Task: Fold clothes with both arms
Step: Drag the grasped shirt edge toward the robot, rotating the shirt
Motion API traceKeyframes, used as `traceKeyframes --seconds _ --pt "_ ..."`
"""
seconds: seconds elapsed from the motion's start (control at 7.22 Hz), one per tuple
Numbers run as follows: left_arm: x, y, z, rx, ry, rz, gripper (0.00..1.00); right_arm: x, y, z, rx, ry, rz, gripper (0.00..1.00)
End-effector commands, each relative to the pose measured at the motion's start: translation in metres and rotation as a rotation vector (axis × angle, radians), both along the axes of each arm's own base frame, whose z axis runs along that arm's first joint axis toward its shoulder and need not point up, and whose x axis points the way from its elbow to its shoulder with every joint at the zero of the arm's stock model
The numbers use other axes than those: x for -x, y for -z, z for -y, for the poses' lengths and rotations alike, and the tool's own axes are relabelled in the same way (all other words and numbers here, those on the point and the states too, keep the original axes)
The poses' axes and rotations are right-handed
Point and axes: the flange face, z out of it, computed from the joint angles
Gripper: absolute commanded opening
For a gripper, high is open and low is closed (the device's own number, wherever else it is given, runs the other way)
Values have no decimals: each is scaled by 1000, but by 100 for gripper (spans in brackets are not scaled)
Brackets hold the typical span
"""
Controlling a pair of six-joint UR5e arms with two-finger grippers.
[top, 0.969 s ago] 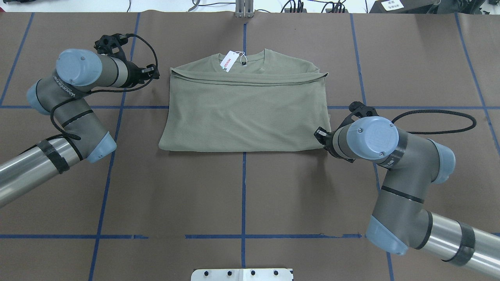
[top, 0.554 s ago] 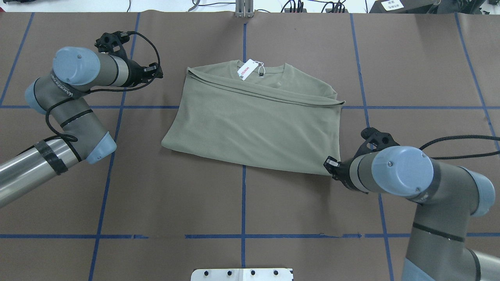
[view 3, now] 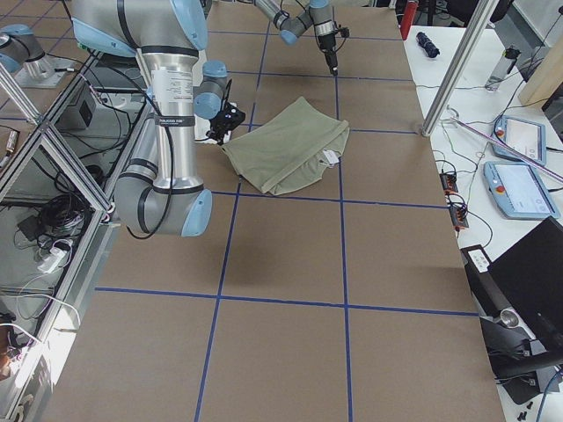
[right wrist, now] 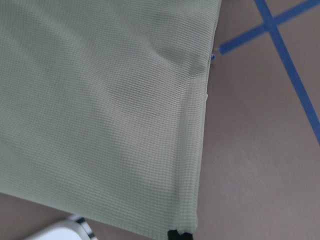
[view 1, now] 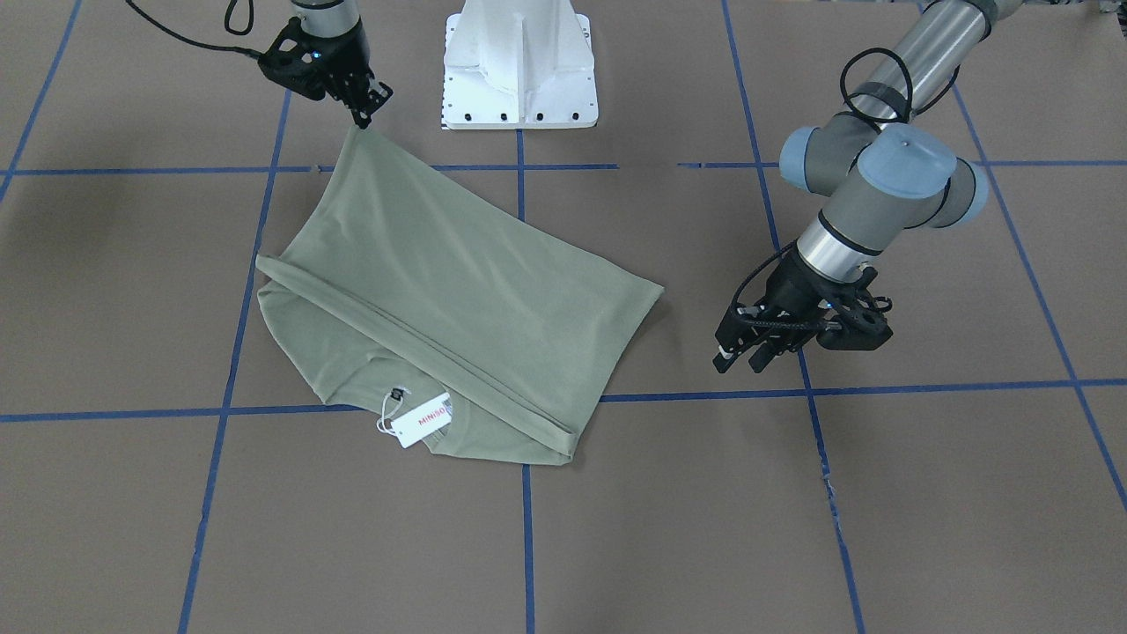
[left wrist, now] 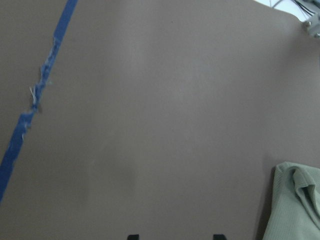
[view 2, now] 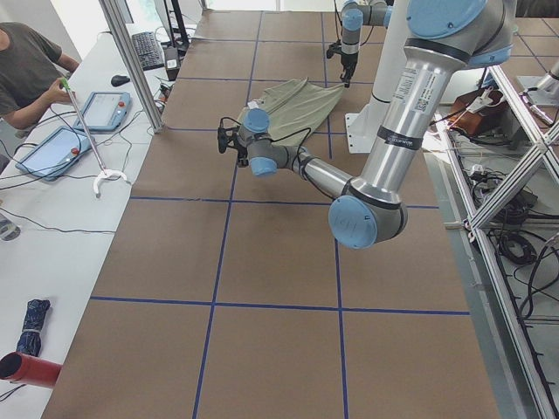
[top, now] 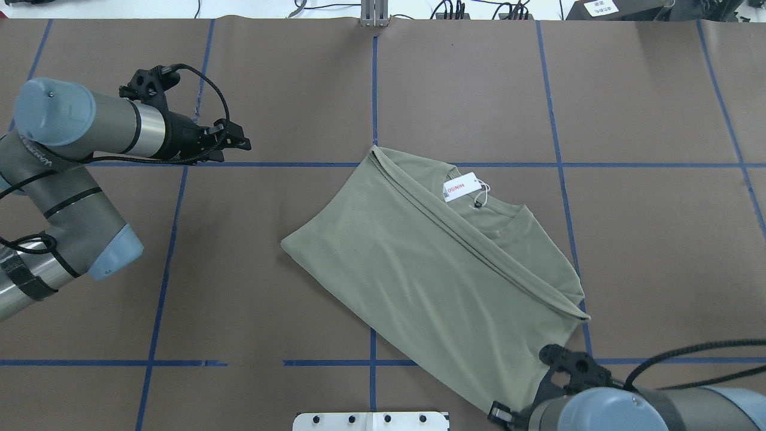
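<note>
Shirt position: the folded sage-green shirt (top: 431,275) lay flat on the brown table (top: 239,269), around 5 o'clock from the table's middle in the overhead view (12 o'clock being away from the robot).
Long axis: it ran from 10 o'clock to 4 o'clock in the overhead view, with the fold edge running the same way.
Facing: the collar and its white hang tag (top: 461,187) pointed toward 1 o'clock.
Right gripper: the right gripper (view 1: 363,119) was pinched closed on the shirt's corner nearest the robot, at 5 o'clock of the garment.
Left gripper: the left gripper (view 1: 738,361) had its jaws spread wide with nothing between them. It hung over bare table at 10 o'clock of the shirt, well apart from it.
Front-facing view only: it showed the right fingers meeting the cloth corner. In the overhead view that gripper was largely cut off by the bottom edge.
Left wrist view only: it showed two separated fingertips, frayed blue tape (left wrist: 30,115), and a shirt corner at 4 o'clock of the frame.
Right wrist view only: it showed the ribbed knit up close, with the hem corner at the black fingertip.
</note>
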Motion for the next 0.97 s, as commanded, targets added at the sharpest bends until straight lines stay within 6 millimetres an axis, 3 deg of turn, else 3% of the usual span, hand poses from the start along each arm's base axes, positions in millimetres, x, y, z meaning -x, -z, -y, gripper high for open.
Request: traceKeyframes --seconds 0.0,0.14,0.42,0.55,0.69,0.83 --pt "-20 34 -38 114 -21 -105 73 -1 4 -32 10 55 2 100" --pt "-36 40 -57 187 -34 -138 74 -9 10 -8 16 4 18 100" --pt "-91 32 -101 315 -42 -65 75 -28 13 84 0 -197 25 100" --pt "-121 21 -125 338 -33 -18 75 -37 22 142 -64 -255 42 100" --pt "-130 27 -129 368 -31 15 75 -50 16 176 -109 -253 29 100" --pt "-133 30 -131 370 -35 16 75 -62 11 197 -91 -251 25 100"
